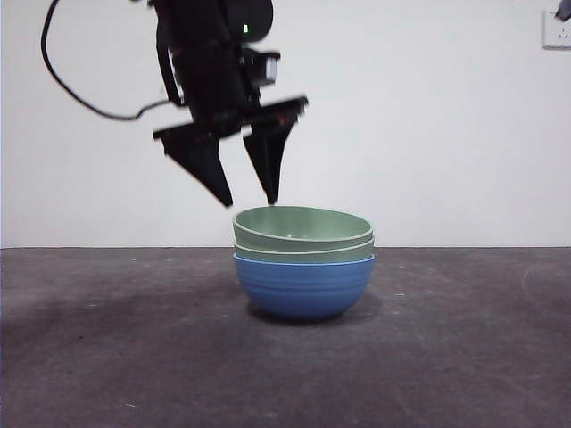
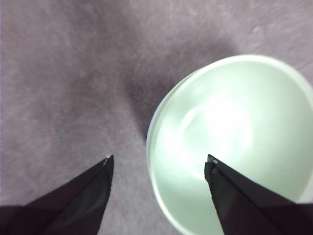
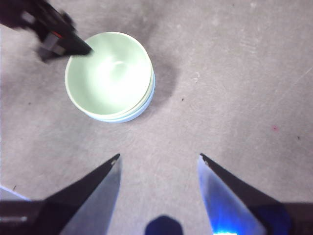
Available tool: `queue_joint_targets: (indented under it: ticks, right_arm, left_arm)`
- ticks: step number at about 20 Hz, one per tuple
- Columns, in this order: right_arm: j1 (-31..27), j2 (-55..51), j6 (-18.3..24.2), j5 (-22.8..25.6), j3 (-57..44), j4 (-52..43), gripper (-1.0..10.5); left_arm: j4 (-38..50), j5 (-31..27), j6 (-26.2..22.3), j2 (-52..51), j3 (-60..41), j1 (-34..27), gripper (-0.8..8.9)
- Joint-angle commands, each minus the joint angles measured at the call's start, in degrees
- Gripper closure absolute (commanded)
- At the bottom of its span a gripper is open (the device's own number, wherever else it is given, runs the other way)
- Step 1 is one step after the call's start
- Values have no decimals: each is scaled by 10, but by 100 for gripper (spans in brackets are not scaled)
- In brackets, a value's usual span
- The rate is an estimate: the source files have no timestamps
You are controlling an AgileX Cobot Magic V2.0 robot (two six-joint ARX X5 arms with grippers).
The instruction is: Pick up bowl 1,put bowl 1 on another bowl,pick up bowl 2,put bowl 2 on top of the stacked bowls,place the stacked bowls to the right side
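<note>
Three bowls stand nested in the middle of the table: the blue ribbed bowl (image 1: pixel 303 287) at the bottom and two pale green bowls (image 1: pixel 302 233) inside it. My left gripper (image 1: pixel 250 201) hangs open just above the stack's left rim, one jaw over the bowl and one outside it, holding nothing. The left wrist view shows the top green bowl (image 2: pixel 234 142) under the left gripper (image 2: pixel 159 164). My right gripper (image 3: pixel 159 157) is open and empty, high above the table, with the stack (image 3: pixel 110 76) well away from it.
The dark grey table (image 1: pixel 107 357) spreads around the stack. A white wall stands behind, with a socket (image 1: pixel 557 28) at the top right corner. The left arm's cable (image 1: pixel 71 85) loops at the upper left.
</note>
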State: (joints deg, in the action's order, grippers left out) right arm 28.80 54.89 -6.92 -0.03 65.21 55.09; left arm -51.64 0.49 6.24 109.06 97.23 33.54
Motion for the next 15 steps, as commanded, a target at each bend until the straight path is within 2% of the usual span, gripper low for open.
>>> queue_joint_targets:
  ticks: [1, 3, 4, 8, 11, 15]
  right_arm:
    - [0, 31, -9, -23, -1, -27, 630]
    - [0, 70, -20, -62, -1, -71, 534]
    - [0, 95, -26, -73, -1, -99, 532]
    - [0, 205, -54, -76, -1, -176, 532]
    - [-3, 296, -66, -76, -1, -221, 532]
    - [-8, 400, -103, -90, -1, -293, 533]
  left_arm:
    - [-41, -3, -18, -27, 39, 1, 492]
    - [-94, -3, -34, -51, 79, 1, 492]
    - [-124, -3, -38, -66, 98, 1, 492]
    - [-202, -3, -61, -138, 129, 2, 493]
    - [-226, -3, -61, -202, 129, 2, 494]
    - [-242, -3, -61, -275, 129, 2, 494]
